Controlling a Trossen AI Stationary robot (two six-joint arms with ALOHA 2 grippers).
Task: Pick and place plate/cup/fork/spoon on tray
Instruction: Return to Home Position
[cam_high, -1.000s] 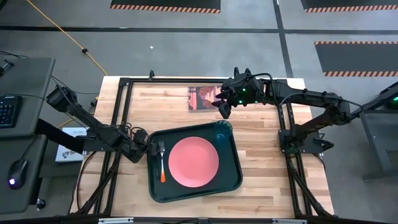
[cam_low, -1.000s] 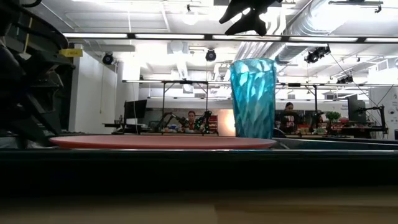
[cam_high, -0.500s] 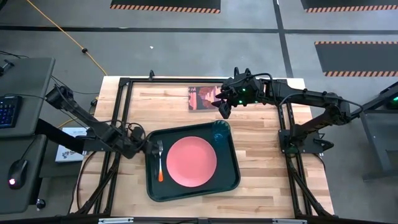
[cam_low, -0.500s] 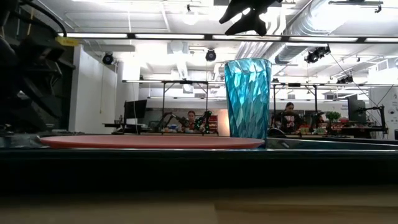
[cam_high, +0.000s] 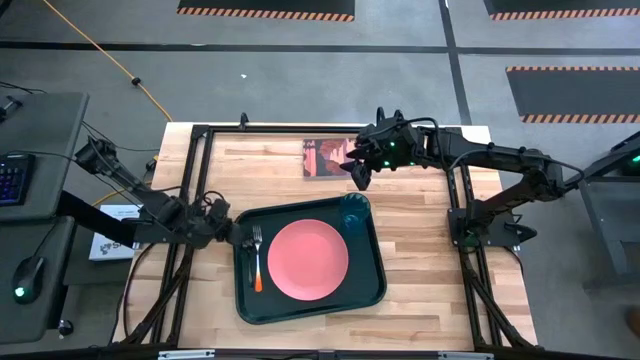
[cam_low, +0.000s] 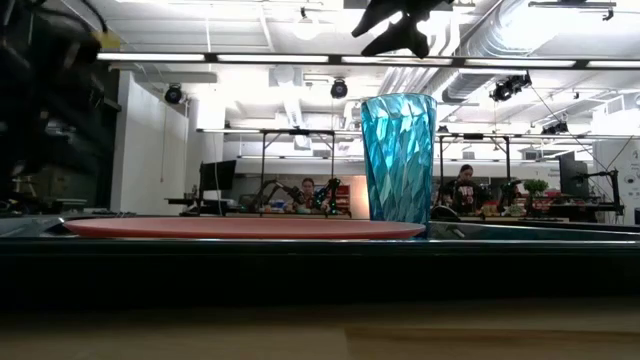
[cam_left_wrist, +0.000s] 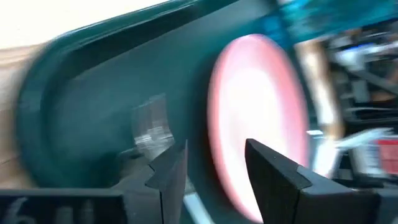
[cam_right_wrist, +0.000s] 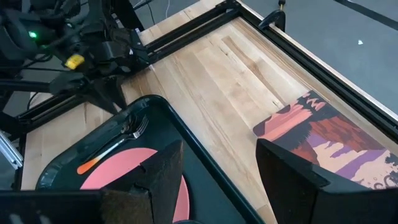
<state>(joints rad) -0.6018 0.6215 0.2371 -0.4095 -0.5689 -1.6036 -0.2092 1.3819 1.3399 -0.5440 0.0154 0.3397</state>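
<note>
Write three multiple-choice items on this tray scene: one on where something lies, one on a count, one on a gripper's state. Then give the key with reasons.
1. Where does the fork lie?
A. On the tray, beside the plate, on the left arm's side
B. On the picture card
C. Inside the cup

2. How many pieces of tableware are on the tray?
A. One
B. Four
C. Five

3. What state is the left gripper in?
A. Shut on the fork
B. Shut on the tray's rim
C. Open, holding nothing

Key:
1 A: the high view shows the fork on the tray between its rim and the plate.
2 B: plate, fork, spoon and cup.
3 C: the left wrist view shows its fingers apart with nothing between them, at the tray's edge.
</note>
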